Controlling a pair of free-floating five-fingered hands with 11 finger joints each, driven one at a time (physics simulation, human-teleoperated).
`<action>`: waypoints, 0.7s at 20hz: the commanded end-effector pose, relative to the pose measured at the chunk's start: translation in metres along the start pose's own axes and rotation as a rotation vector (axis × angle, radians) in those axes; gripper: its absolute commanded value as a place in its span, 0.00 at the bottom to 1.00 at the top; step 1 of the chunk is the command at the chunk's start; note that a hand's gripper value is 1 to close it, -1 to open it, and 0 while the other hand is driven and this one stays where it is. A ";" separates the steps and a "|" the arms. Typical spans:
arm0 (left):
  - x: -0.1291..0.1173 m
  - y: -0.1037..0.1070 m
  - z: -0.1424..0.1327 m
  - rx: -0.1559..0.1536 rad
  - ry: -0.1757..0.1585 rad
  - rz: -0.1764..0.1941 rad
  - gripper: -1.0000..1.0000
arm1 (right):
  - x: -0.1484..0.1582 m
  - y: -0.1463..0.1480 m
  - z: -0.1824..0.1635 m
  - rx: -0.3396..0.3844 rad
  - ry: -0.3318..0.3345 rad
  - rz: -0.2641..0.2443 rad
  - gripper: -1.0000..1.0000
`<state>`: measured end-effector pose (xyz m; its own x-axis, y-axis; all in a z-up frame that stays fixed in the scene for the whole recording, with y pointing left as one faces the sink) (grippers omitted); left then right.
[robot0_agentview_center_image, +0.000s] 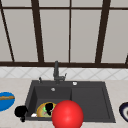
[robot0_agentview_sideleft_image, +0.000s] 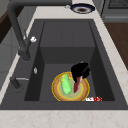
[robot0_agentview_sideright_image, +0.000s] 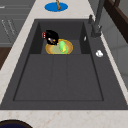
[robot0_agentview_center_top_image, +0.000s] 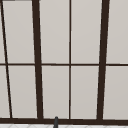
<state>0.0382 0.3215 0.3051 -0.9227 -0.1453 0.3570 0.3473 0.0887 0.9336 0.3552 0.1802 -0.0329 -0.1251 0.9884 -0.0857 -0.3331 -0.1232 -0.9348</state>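
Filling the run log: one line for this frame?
right hand over plate in sink | green item on plate | left hand at sink's left rim

Two matte black human-like hands (robot0_agentview_center_image: 21, 111), bare of markings.

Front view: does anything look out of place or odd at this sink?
Yes. A large red ball hangs over the sink's front edge, hiding part of the basin. One hand hovers at the left rim; the other is over the plate in the basin.
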 end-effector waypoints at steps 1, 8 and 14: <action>0.000 0.000 0.000 0.000 0.000 0.000 0.50 | 0.014 0.010 -0.005 -0.021 0.027 -0.061 1.00; 0.000 0.000 0.000 0.000 0.000 0.000 0.50 | -0.005 0.037 -0.038 -0.085 -0.061 -0.015 1.00; 0.000 0.000 0.000 0.000 0.000 0.000 0.50 | -0.026 0.044 -0.032 -0.102 -0.253 -0.129 1.00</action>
<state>0.0382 0.3215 0.3051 -0.9227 -0.1453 0.3570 0.3473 0.0887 0.9336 0.3821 0.1506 -0.0615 -0.3084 0.9470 0.0895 -0.3056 -0.0095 -0.9521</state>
